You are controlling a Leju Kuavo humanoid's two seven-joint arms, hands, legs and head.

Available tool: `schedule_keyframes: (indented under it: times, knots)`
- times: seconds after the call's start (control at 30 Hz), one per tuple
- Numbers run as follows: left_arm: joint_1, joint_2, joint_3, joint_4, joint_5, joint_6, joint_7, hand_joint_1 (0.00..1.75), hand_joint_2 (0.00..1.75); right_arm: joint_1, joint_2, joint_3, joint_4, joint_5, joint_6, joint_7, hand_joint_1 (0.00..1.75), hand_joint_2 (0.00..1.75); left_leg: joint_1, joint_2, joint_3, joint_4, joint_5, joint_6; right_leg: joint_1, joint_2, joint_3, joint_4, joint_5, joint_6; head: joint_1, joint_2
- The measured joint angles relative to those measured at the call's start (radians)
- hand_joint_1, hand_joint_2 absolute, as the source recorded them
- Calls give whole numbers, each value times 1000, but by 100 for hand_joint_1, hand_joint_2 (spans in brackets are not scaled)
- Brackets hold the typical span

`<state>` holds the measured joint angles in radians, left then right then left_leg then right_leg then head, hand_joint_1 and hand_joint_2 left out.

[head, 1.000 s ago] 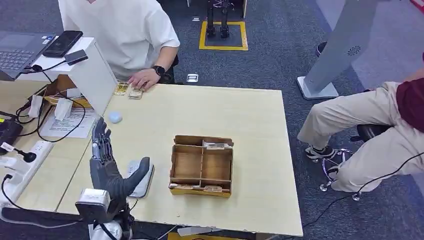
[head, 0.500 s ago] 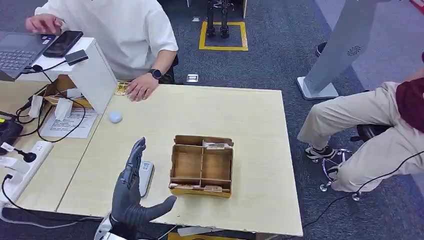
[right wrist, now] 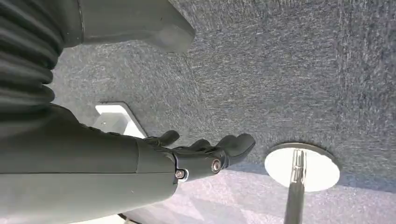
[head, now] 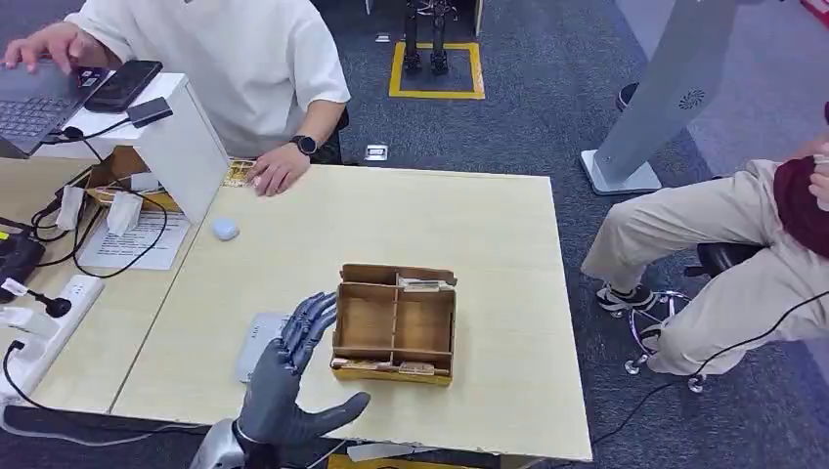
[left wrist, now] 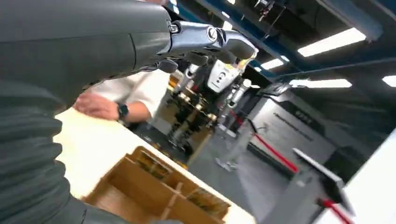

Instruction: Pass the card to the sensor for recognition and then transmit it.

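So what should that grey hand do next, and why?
Probably reach forward to the wooden box and pick a card from it. The left hand hovers open and empty beside the box, above the grey sensor pad, so it seems it needs a card before anything can be scanned.

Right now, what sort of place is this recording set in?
Probably a robotics lab or test office: a laptop beside a wooden table, grey carpet with a yellow-marked floor square, and another robot standing behind.
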<state>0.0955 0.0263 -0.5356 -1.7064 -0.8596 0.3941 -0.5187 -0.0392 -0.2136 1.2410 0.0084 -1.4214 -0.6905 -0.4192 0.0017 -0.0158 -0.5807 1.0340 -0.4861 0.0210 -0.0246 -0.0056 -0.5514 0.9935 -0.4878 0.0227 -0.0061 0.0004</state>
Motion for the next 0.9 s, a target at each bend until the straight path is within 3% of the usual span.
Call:
schedule_keyframes:
  times: [0.33,0.5,0.9]
  knots:
    - [-35,4,-24,89,-292,48,187,0,175,-10,2,18,0,8,0,19,0,175,0,0,0,0,0,0,0,0,0,0,0,0,0,0]
    - [-50,8,-33,122,-363,58,244,0,175,-14,2,19,0,8,0,26,0,175,0,0,0,0,0,0,0,0,0,0,0,0,0,0]
    - [-61,9,-43,164,-395,59,271,0,175,-14,4,20,0,8,0,27,0,175,0,0,0,0,0,0,0,0,0,0,0,0,0,0]
